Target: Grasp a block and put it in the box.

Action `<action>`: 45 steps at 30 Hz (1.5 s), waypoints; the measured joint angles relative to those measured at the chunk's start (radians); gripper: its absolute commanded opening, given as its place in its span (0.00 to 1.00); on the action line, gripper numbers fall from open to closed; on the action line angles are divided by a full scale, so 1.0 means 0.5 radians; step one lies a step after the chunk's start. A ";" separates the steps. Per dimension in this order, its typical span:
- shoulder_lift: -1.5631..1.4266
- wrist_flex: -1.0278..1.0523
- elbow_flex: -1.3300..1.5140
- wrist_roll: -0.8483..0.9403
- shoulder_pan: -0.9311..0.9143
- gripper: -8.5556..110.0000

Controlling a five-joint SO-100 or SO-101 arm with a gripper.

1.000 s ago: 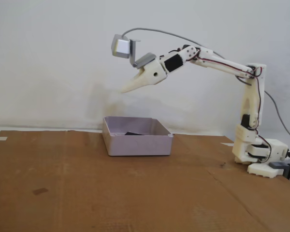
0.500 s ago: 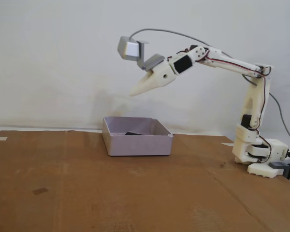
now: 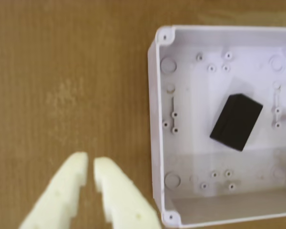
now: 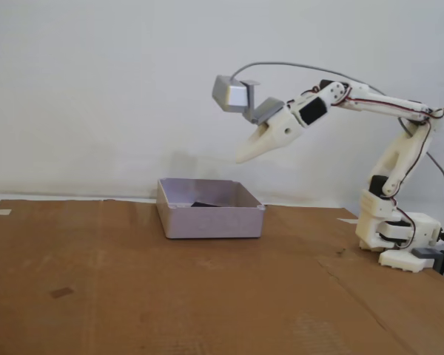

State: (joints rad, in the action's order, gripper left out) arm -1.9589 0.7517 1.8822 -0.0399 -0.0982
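claw (image 4: 240,158) drew back right, nearly closed, empty | block (image 3: 236,122) mid-box (image 3: 155,124), clear of walls

black block (image 3: 236,121) flat inside lilac box (image 3: 155,119)

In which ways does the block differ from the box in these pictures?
The block is matte black, while the box is pale lilac-grey. The block is solid and far smaller; the box is a hollow, open-topped tray several times wider. The block lies askew inside, whereas the box rests on the cardboard. Both have straight rectangular edges.
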 measured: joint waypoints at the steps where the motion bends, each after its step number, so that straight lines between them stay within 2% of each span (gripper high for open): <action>1: -0.052 0.000 0.049 0.000 0.000 0.07; 17: -0.617 0.000 0.663 0.018 0.153 0.07; 45: -1.595 0.000 1.463 0.000 0.169 0.07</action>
State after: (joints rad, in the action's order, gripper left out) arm -2.7566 0.7517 2.6139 -0.0399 -0.0138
